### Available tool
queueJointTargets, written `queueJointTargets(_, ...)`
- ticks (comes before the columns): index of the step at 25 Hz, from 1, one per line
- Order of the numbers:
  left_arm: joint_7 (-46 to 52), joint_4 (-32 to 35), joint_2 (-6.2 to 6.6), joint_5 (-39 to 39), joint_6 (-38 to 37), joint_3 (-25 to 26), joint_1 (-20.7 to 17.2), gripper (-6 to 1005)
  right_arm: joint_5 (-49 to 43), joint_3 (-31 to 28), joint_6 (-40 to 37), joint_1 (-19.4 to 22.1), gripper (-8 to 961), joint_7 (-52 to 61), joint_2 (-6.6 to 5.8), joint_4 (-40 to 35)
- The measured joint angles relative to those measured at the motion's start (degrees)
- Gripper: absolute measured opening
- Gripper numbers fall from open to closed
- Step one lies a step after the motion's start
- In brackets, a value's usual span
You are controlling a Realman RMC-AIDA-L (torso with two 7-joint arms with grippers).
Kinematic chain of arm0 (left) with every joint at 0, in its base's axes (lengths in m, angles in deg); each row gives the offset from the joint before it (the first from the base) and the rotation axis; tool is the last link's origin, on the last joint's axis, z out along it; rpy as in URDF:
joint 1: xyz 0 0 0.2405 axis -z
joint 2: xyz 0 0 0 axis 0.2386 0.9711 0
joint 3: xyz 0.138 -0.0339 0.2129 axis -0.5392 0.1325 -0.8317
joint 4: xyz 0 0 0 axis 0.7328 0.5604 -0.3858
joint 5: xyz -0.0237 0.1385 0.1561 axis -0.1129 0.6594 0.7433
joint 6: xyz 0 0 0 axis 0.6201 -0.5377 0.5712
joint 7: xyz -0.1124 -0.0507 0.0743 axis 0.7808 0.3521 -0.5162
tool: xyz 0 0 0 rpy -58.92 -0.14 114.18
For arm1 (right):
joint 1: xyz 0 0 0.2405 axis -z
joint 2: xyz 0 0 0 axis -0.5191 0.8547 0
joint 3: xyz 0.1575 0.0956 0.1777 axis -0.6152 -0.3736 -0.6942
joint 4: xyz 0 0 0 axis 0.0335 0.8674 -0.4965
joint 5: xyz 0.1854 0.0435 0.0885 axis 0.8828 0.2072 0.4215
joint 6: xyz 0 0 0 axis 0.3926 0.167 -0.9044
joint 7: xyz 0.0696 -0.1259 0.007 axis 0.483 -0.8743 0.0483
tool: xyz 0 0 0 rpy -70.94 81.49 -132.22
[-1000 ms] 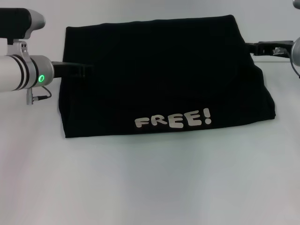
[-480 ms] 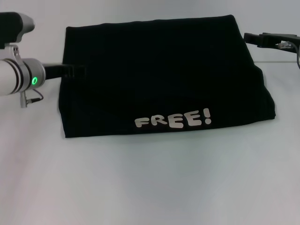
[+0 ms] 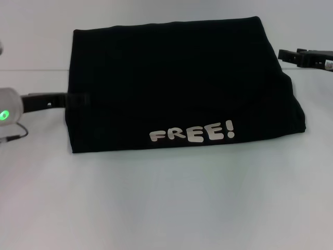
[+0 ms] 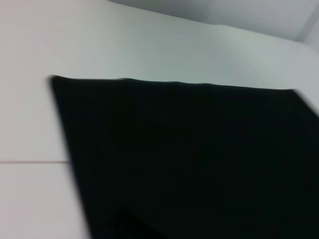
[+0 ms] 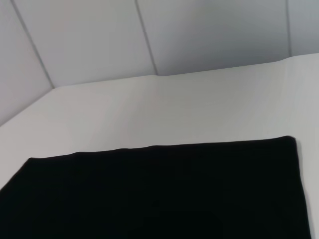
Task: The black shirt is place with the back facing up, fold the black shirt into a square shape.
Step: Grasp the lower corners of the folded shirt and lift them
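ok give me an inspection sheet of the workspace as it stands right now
surface: white table, bare in front of the shirt.
job's things: black shirt lies folded into a roughly rectangular block; white FREE! print faces up near its front edge; its right side bulges out unevenly.
clutter: nothing seen.
grippers: left gripper sits at the shirt's left edge, dark against the fabric, contact unclear; right gripper is beside the shirt's right far corner, apart from it.
cables: a thin dark cable loops below the left arm's wrist.
surroundings: pale panelled wall behind the table in the right wrist view.
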Motion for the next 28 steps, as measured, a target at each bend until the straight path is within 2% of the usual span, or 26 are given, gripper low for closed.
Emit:
queueJointTargets(2,-0.17,5.96,-0.9,-1.87,-8.13,-0.06,-3.42,831,-0.02,0.07,-2.28,0.97,613,0.2,0.2,-1.14)
queueJointTargets(6,0.09,10.04,-1.04,-3.51,-15.54,-0.28,-6.99,833,-0.17,3.14,-6.46,1.92,592,0.18,-0.11,-1.45)
queueJointTargets(13,3.39,6.58,-0.72,-2.69,-14.22,-0.37,-7.98,832,-0.02,8.26,-12.85,1.97,602,0.04,-0.11,-2.56)
queueJointTargets(21,3.18,2.01,-0.02,-2.24,-11.43,-1.15,-7.71,831,1.35,7.9,-19.43,2.22,614,-1.07,0.24,-4.7)
queueJointTargets(28,3.21,0.88,0.07,-2.17,-8.98,-5.16,-7.62,832,4.8,7.99,-20.63,2.96,625,-2.21,0.23,-4.69)
